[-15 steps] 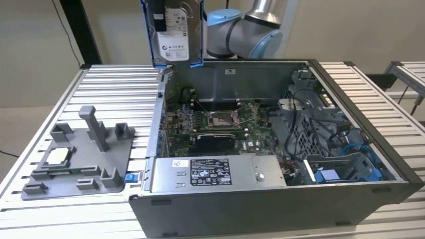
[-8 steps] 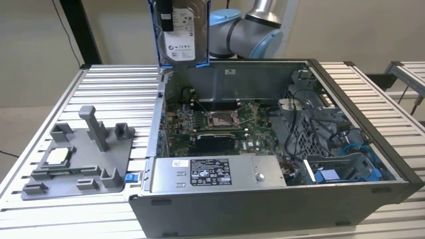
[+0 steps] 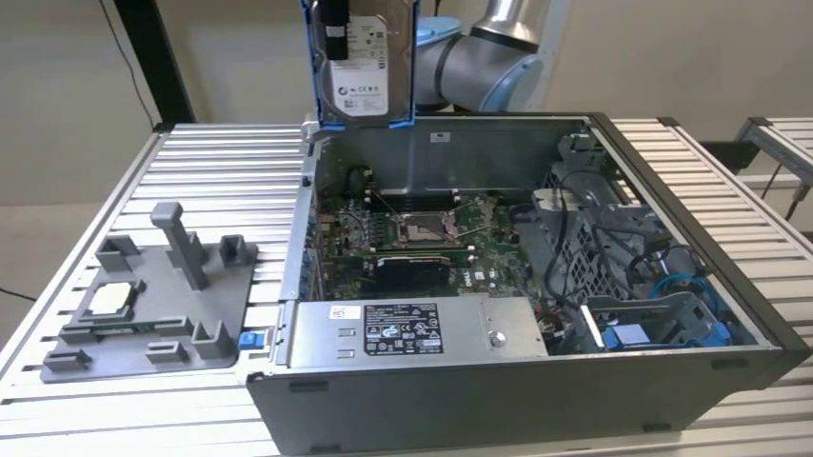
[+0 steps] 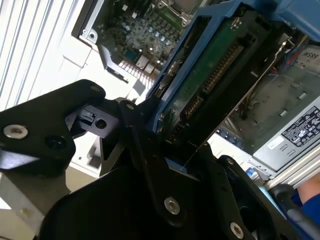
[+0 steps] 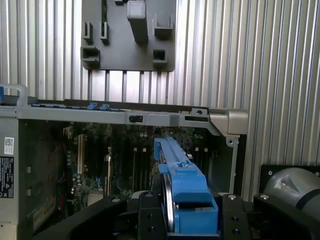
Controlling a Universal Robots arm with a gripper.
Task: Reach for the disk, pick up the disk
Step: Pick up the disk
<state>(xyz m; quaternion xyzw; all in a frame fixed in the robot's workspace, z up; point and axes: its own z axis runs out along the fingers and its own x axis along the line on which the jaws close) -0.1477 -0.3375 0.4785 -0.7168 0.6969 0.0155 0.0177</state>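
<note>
Disk (image 3: 362, 71) held upright, lifted, claw (image 4: 175, 145) clenched on its blue carrier edge; open computer case (image 3: 508, 400) below claw, ribbed bench (image 3: 216, 162) underneath.

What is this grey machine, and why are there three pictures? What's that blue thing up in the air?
The grey machine is a robot arm. One picture comes from a camera standing apart; the other two come from cameras riding near the arm's wrist, looking past its black end effector. On the ribbed metal table stands an open computer case. Beside it, on the exterior view's left, lies a grey tray holding a small silver chip. The blue thing is the disk: a silver drive in a blue frame. The end effector is shut on it, holding it in the air above the case.
</note>
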